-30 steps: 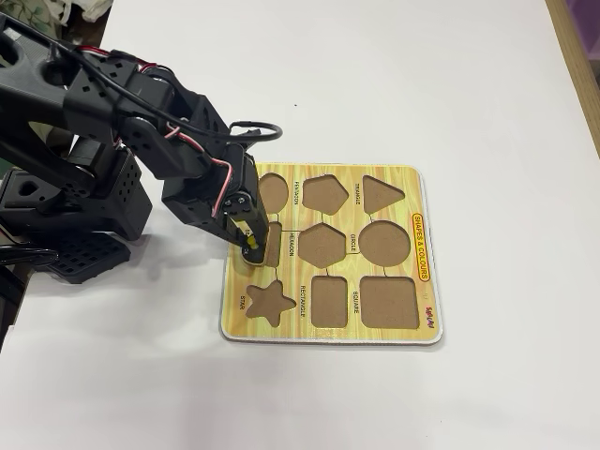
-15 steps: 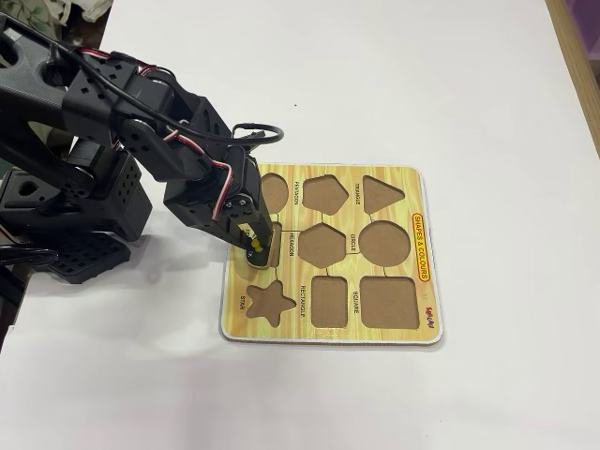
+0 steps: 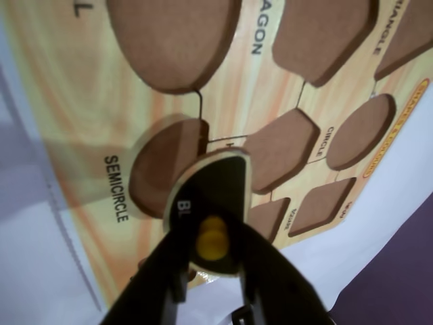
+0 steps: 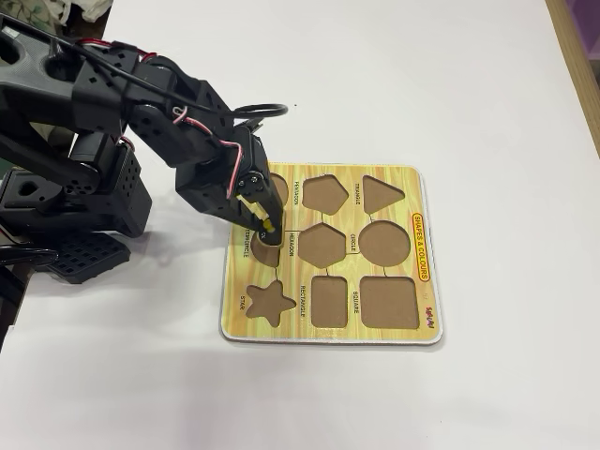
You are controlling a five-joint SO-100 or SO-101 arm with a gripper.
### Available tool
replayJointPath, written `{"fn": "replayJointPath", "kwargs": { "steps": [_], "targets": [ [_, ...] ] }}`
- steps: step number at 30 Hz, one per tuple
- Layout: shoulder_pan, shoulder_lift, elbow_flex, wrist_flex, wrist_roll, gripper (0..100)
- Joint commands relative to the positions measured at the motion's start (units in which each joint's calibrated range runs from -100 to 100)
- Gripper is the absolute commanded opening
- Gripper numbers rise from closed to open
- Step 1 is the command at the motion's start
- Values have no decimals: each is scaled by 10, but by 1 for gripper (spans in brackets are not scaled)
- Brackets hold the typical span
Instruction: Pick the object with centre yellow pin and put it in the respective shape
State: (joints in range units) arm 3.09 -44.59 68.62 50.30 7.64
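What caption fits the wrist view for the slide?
Claw shut on the yellow pin of a black semicircle piece, held over the shape board beside its semicircle recess.

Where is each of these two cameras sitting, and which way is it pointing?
Wrist view: rides on the arm, facing down past the gripper onto the puzzle board; only the dark fingers show.
Fixed view: stands above the table, facing down; the whole arm shows at left.
Both show the board, its semicircle hole and the yellow-pinned black piece.
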Motion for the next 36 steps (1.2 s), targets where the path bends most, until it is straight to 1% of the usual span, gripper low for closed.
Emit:
{"fn": "replayJointPath", "kwargs": {
  "steps": [1, 7, 20, 26, 36],
  "targets": [
    [-5, -5, -5, -7, -2, 1],
    [-30, -3, -4, -6, -2, 1],
    [-28, -3, 16, -7, -2, 1],
    [-17, -3, 17, -7, -2, 1],
    [49, -3, 18, -6, 0, 1]
  ]
}}
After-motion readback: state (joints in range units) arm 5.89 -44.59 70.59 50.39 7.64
